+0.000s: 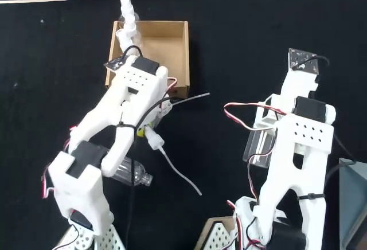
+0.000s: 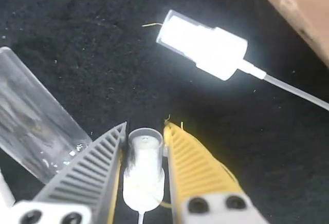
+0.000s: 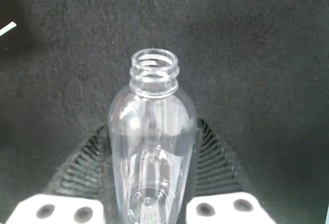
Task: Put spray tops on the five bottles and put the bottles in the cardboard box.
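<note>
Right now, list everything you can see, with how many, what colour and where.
cardboard box: one, brown, far side of table.
capped bottles: at least two, clear, white tops, at box's far left corner.
held bottle: one, clear, uncapped, in right pincer.
lying bottle: one, clear, uncapped, under left arm.
held spray top: one, white, in left pincer.
loose spray top: one, white, near box.
grey object: one, table's right edge.
left arm, right arm: white, near side.
</note>
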`<action>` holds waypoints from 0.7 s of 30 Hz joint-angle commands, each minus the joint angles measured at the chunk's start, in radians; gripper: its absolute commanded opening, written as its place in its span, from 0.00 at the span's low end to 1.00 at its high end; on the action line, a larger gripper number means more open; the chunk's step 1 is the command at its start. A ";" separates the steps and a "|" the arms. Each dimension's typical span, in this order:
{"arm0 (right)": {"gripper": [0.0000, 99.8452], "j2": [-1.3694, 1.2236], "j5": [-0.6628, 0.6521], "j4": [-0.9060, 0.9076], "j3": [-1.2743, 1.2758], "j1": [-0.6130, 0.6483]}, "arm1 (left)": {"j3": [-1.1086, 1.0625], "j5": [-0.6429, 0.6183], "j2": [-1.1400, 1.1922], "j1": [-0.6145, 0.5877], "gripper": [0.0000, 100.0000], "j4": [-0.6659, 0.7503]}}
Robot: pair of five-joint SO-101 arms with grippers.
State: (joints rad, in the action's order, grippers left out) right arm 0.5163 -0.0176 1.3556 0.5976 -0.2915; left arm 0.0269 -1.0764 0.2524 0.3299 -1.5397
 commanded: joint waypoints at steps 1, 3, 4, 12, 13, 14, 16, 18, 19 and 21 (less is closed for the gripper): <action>0.01 0.058 0.000 -0.014 -0.012 -0.020 | -0.021 0.012 -0.132 -0.030 0.03 -0.006; 0.01 0.058 -0.002 -0.014 -0.015 -0.020 | -0.041 0.014 -0.170 -0.036 0.03 -0.006; 0.01 0.058 -0.002 -0.014 -0.024 -0.020 | -0.054 0.014 -0.190 -0.036 0.03 -0.006; 0.01 0.058 -0.002 0.112 -0.199 0.003 | -0.111 0.014 -0.305 -0.058 0.03 -0.005; 0.01 0.058 -0.002 0.130 -0.228 0.012 | -0.116 0.014 -0.315 -0.070 0.03 -0.005; 0.01 0.058 -0.002 0.146 -0.257 0.023 | -0.122 0.014 -0.322 -0.085 0.03 -0.005; 0.01 0.058 -0.002 0.184 -0.317 0.044 | -0.127 0.014 -0.350 -0.104 0.03 -0.012; 0.01 0.058 0.000 0.215 -0.367 0.080 | -0.133 0.028 -0.379 -0.117 0.03 -0.012; 0.01 0.058 0.002 0.224 -0.389 0.098 | -0.142 0.043 -0.394 -0.120 0.03 -0.008; 0.01 0.058 0.005 0.226 -0.420 0.135 | -0.156 0.057 -0.425 -0.120 0.03 -0.006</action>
State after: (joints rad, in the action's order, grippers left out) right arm 0.5163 -0.0176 1.5643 0.2770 -0.2225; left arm -0.1189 -1.0595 -0.0683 0.2256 -1.5428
